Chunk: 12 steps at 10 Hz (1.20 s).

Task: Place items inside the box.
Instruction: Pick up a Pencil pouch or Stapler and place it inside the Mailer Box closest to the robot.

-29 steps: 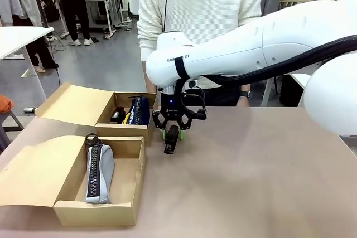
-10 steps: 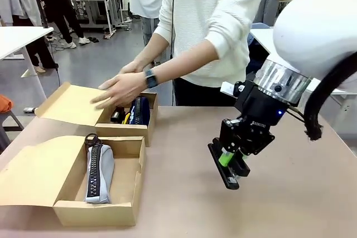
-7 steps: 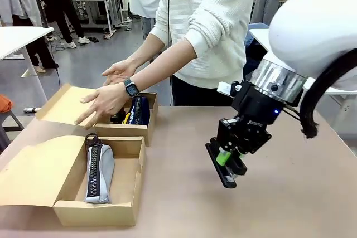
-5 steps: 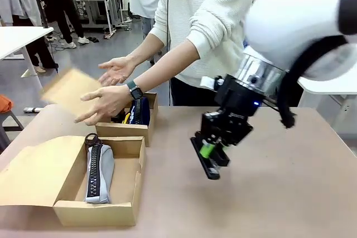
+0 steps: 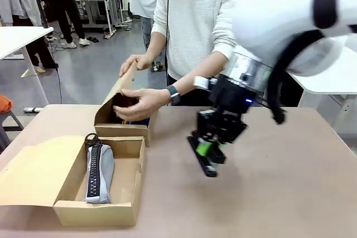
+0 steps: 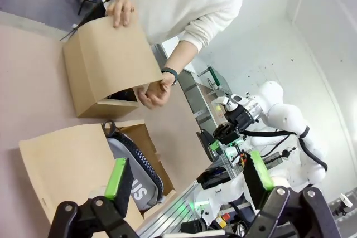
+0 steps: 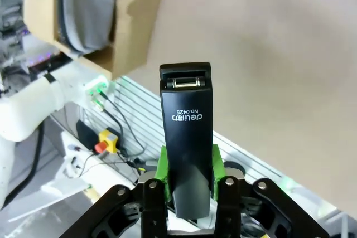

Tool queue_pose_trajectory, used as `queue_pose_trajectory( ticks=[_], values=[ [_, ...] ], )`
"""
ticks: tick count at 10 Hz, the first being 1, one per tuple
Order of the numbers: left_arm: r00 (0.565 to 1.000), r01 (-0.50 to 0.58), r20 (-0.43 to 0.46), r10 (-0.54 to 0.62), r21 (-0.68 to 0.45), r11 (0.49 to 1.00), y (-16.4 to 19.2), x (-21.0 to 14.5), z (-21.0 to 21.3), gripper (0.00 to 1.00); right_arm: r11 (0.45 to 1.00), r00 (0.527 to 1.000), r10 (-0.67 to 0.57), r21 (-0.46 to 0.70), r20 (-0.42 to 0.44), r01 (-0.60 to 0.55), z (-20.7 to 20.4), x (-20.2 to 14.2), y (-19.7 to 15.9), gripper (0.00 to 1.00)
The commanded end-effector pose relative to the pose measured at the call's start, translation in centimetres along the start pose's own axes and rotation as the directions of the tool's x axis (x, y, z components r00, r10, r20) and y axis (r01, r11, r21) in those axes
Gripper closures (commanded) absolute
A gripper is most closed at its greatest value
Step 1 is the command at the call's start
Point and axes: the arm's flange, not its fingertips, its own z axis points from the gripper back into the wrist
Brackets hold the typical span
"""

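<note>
right gripper pinching stapler mid-body, nose down over table right of the boxes, ready to drop in. person's hand blocks far box, so i'd aim for near box. left gripper spread, idle.

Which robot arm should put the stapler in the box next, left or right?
Right. The right gripper clamps the black stapler above the table, off to one side of the open box. The left gripper is open and empty.

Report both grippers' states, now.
Left gripper: open, nothing between the fingers.
Right gripper: shut on the black stapler.
</note>
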Motion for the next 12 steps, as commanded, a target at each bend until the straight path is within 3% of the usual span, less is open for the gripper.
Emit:
queue_pose_trajectory(
  ticks=[1,4,5,8,11,12],
  values=[
    [1.0,0.018,0.015,-0.018,-0.017,1.0,-0.2,0.1,0.0,0.0,0.996,0.995,-0.018,0.087,0.1,0.009,1.0,-5.8,-4.7,0.68],
    [1.0,0.018,0.015,-0.018,-0.017,1.0,-0.2,0.1,0.0,0.0,0.988,0.991,-0.078,0.144,0.111,0.062,1.0,-5.9,-6.5,0.68],
    [1.0,0.018,0.015,-0.018,-0.017,1.0,-0.2,0.1,0.0,0.0,0.995,0.995,-0.068,0.08,0.074,0.062,0.8,-6.4,-6.8,0.68],
    [1.0,0.018,0.015,-0.018,-0.017,1.0,-0.2,0.1,0.0,0.0,0.994,0.994,-0.075,0.091,0.083,0.067,0.9,-6.7,-6.8,0.68],
    [1.0,0.018,0.015,-0.018,-0.017,1.0,-0.2,0.1,0.0,0.0,0.995,0.996,-0.09,-0.033,-0.015,0.089,0.0,-1.2,-2.2,0.68],
    [1.0,0.018,0.015,-0.018,-0.017,1.0,-0.2,0.1,0.0,0.0,0.995,0.995,-0.101,-0.004,-0.011,0.101,0.1,-1.2,-2.7,0.68]
  ],
)
